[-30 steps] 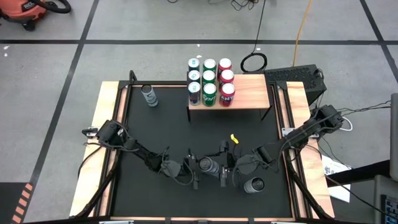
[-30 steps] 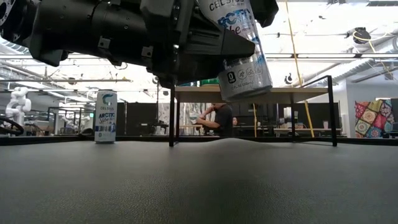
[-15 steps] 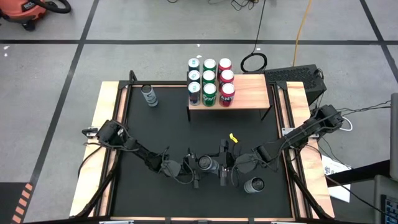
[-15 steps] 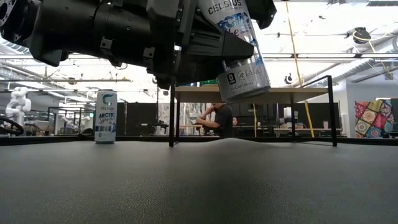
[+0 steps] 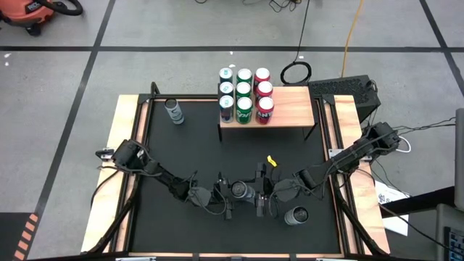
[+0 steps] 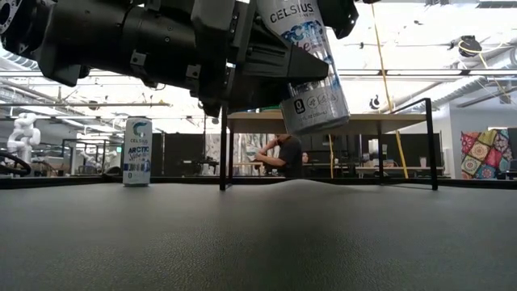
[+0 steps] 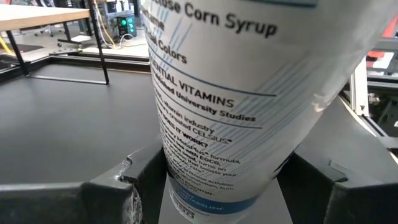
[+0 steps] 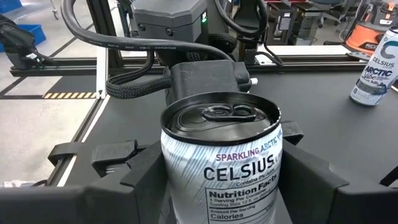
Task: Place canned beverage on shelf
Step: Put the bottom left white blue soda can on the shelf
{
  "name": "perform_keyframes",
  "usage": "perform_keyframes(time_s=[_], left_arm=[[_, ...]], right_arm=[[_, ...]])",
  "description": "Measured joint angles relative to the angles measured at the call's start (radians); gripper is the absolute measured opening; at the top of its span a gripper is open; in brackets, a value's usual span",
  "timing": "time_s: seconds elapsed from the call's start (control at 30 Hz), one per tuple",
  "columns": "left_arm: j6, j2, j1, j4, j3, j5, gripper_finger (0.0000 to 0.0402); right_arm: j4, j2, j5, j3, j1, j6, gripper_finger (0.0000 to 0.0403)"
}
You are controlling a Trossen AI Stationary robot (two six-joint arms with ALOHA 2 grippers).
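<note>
1. Currently a handover is under way: the can [image 5: 241, 191] hangs tilted above the front of the surface [image 5: 188, 152], between both arms.
2. Left tool [image 5: 233, 192] grips its lower body; right tool [image 5: 254, 195] is closed around it just below the rim.
3. Both arms reach low and inward, wrists facing each other.
4. Next, probably, one tool lets go and the other carries the can to the far shelf [image 5: 293, 109], beside the nine cans [image 5: 244, 94] there.
</note>
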Motion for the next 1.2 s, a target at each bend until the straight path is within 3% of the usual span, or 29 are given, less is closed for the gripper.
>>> perform_keyframes(time_s=[0.23,0.53,0.63,0.9,1.03,1.2], left_arm=[[-0.026,-0.016,-0.001,-0.025,0.001,-0.027,0.0256],[-0.045,-0.155,-0.009,-0.27,0.003,-0.05,0.0378],[-0.076,-0.224,-0.025,-0.394,0.003,-0.09,0.0395],[-0.097,-0.308,-0.131,-0.548,-0.025,-0.396,0.0367],[-0.199,-0.303,-0.127,-0.536,-0.078,-0.38,0.0365],[-0.301,-0.25,-0.079,-0.502,-0.13,-0.365,0.0365]], right_arm=[[0.004,0.0,0.003,0.0,-0.001,-0.017,0.0234],[-0.063,-0.044,0.025,-0.003,-0.026,-0.058,0.0235],[-0.089,-0.092,0.017,-0.011,-0.035,-0.061,0.0235],[-0.113,-0.376,0.012,-0.184,-0.072,-0.044,0.0237],[-0.127,-0.563,0.022,-0.271,-0.105,-0.045,0.0237],[-0.266,-0.757,0.163,-0.263,-0.148,-0.124,0.0237]])
